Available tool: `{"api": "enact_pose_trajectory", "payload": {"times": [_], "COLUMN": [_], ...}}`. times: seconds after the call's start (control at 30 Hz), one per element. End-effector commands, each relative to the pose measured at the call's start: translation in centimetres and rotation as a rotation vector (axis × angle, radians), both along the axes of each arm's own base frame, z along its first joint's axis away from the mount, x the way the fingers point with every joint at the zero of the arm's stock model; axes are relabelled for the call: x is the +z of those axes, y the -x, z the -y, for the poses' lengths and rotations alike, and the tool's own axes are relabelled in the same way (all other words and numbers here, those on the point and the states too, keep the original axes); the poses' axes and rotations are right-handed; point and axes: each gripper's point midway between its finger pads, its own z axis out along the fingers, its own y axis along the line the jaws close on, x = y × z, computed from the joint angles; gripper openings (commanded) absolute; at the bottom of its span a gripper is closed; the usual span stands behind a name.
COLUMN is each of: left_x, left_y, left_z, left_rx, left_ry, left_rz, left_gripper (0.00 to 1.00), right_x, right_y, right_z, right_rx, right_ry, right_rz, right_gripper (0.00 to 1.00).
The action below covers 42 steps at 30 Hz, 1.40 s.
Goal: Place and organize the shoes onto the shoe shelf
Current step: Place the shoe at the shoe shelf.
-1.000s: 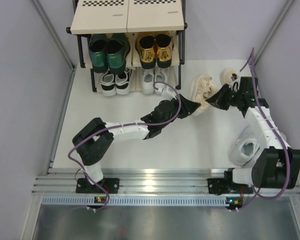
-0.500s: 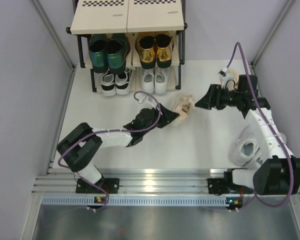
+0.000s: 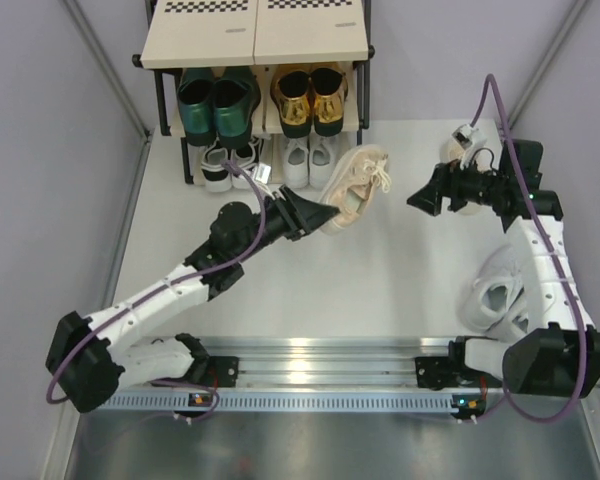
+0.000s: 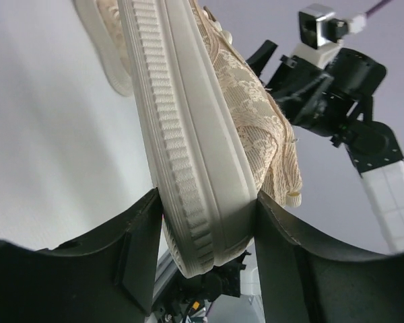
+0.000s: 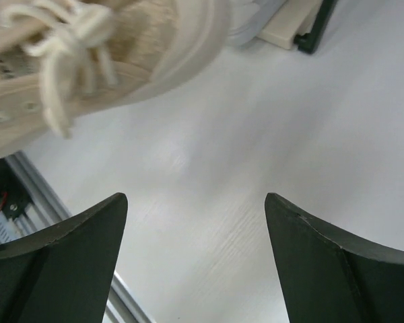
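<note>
At far edge of white table: three-tier shoe shelf of black metal tube and beige boards. Top board bare. Middle tier loaded with glossy dark green loafers and shiny gold loafers. Bottom tier loaded with black-and-white sneakers and white lace-up shoes. Four pairs stowed; two pairs outstanding.

Beside right arm: chunky white sneakers, on the table, not gripped.

Raised just in front of the shelf: one beige lace-textured sneaker, clamped by its ribbed sole between the fingers of the left gripper. Second beige sneaker not clearly identifiable; possibly the pale shape behind the right arm.

Right gripper: fingers spread wide, nothing between them, near the raised sneaker but apart from it.

Remaining, by judgement: beige pair and chunky white pair, presumably to the top board.
</note>
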Motion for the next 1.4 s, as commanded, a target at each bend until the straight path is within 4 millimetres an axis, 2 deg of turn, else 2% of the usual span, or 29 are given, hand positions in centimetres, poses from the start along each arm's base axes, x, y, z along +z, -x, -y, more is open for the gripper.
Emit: {"api": "enact_pose_trajectory", "payload": {"times": [0.0, 0.03, 0.1, 0.13, 0.2, 0.23, 0.27, 0.3, 0.33, 0.37, 0.4, 0.43, 0.47, 0.5, 0.6, 0.63, 0.77, 0.8, 0.97, 1.0, 1.03, 1.1, 1.23, 1.37], "left_x": [9.2, 11.5, 13.4, 16.0, 18.2, 18.8, 22.3, 23.6, 24.4, 26.6, 27.5, 28.0, 29.3, 29.3, 31.8, 32.1, 33.3, 33.3, 32.9, 32.2, 32.4, 32.4, 31.4, 29.9], "left_y": [1.5, 1.7, 1.7, 1.6, 1.3, 0.1, 0.5, 0.3, -0.8, -0.7, -1.0, -2.6, -2.9, -4.6, -6.1, -7.5, -10.7, -12.0, -15.2, -16.4, -16.5, -17.5, -19.2, -20.8], "left_z": [-1.5, -1.9, -2.8, -3.3, -3.7, -3.7, -4.2, -4.3, -4.4, -4.9, -5.2, -5.9, -6.7, -7.8, -10.3, -11.8, -16.2, -17.8, -22.1, -23.2, -23.5, -26.0, -28.6, -29.9], "left_rx": [-0.011, -0.002, 0.028, 0.043, 0.050, 0.062, 0.067, 0.065, 0.079, 0.085, 0.086, 0.114, 0.129, 0.156, 0.200, 0.246, 0.371, 0.411, 0.528, 0.556, 0.558, 0.611, 0.659, 0.671], "left_ry": [0.052, 0.068, 0.058, 0.080, 0.081, 0.072, 0.113, 0.129, 0.140, 0.175, 0.190, 0.217, 0.244, 0.247, 0.323, 0.340, 0.398, 0.414, 0.439, 0.429, 0.440, 0.431, 0.433, 0.436], "left_rz": [0.205, 0.242, 0.277, 0.319, 0.345, 0.353, 0.412, 0.437, 0.441, 0.471, 0.479, 0.470, 0.483, 0.487, 0.505, 0.497, 0.485, 0.472, 0.428, 0.410, 0.403, 0.409, 0.365, 0.321], "left_gripper": [0.00, 0.00, 0.00, 0.00, 0.00, 0.00, 0.00, 0.00, 0.00, 0.00, 0.00, 0.00, 0.00, 0.00, 0.00, 0.00, 0.00, 0.00, 0.00, 0.00, 0.00, 0.00, 0.00, 0.00], "right_x": [4.8, 5.0, 5.8, 5.8, 5.7, 5.5, 5.4, 5.0, 4.9, 4.5, 4.4, 4.2, 3.9, 3.7, 3.0, 2.9, 1.9, 1.9, 1.3, 1.3, 1.3, 1.1, 1.1, 1.2], "right_y": [-3.4, -3.7, -4.3, -4.4, -4.6, -4.6, -4.6, -4.7, -4.5, -4.5, -4.4, -4.3, -4.2, -4.2, -4.1, -4.1, -4.0, -4.0, -3.9, -4.0, -4.0, -4.0, -4.1, -4.2], "right_z": [2.7, 3.2, 3.7, 3.7, 3.7, 3.6, 3.6, 3.6, 3.6, 3.6, 3.6, 3.6, 3.6, 3.6, 3.6, 3.6, 3.7, 3.7, 3.7, 3.7, 3.7, 3.7, 3.8, 3.8], "right_rx": [-0.131, -0.156, -0.177, -0.176, -0.172, -0.172, -0.171, -0.172, -0.171, -0.172, -0.170, -0.169, -0.169, -0.170, -0.166, -0.165, -0.165, -0.163, -0.161, -0.162, -0.161, -0.161, -0.162, -0.163], "right_ry": [0.060, 0.062, 0.056, 0.053, 0.043, 0.040, 0.038, 0.036, 0.035, 0.037, 0.040, 0.041, 0.043, 0.046, 0.051, 0.053, 0.056, 0.057, 0.062, 0.064, 0.065, 0.064, 0.063, 0.061], "right_rz": [0.202, 0.208, 0.236, 0.238, 0.238, 0.231, 0.229, 0.222, 0.220, 0.212, 0.212, 0.210, 0.203, 0.203, 0.191, 0.190, 0.172, 0.171, 0.161, 0.163, 0.164, 0.158, 0.154, 0.156], "right_gripper": [0.83, 0.84, 0.85, 0.85, 0.85, 0.85, 0.85, 0.85, 0.85, 0.86, 0.86, 0.86, 0.85, 0.86, 0.86, 0.86, 0.86, 0.86, 0.86, 0.86, 0.86, 0.86, 0.86, 0.86]}}
